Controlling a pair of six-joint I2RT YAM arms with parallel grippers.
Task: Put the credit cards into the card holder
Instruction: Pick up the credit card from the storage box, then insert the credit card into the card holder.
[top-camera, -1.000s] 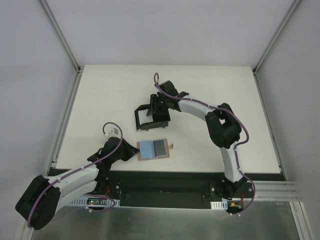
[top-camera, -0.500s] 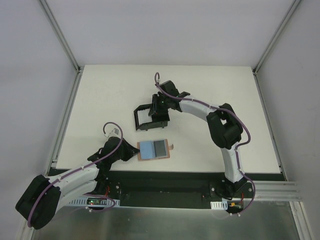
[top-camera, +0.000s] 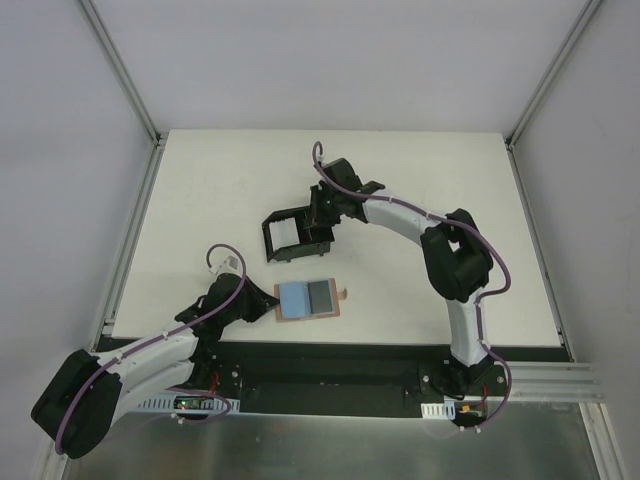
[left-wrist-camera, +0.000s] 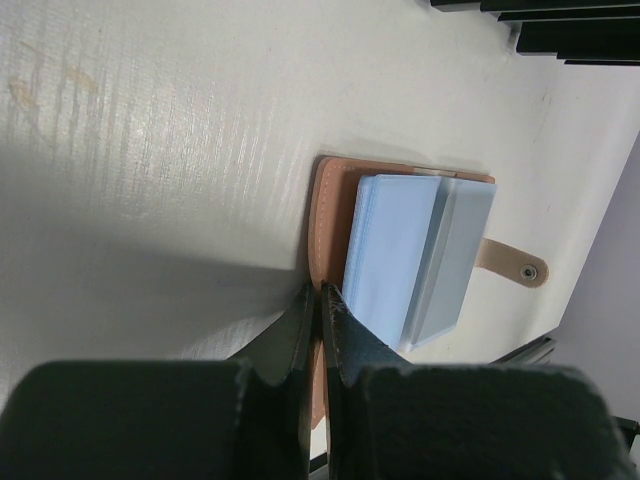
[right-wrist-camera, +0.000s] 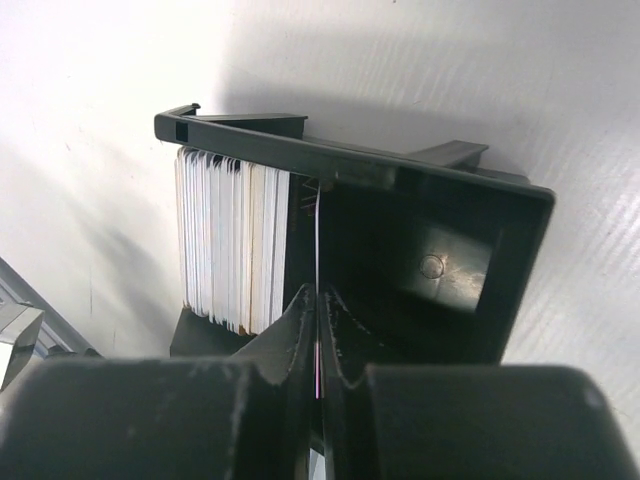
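The tan card holder lies open near the front edge, with a light blue plastic sleeve and a pale grey one in it. My left gripper is shut on its left leather edge, fingertips pinching the rim. The blue sleeve and the grey sleeve overlap beside the snap tab. My right gripper reaches into the black box and is shut on one thin credit card, seen edge-on and upright. Several more cards stand packed to its left.
The black open-sided box stands mid-table, its right half dark and without cards. A metal frame rail borders the white table on the left. The right arm's elbow arches over the table's right half.
My right gripper's jaws have closed onto a single card inside the black box, and the box has slid slightly left. The left gripper and the card holder have stayed put.
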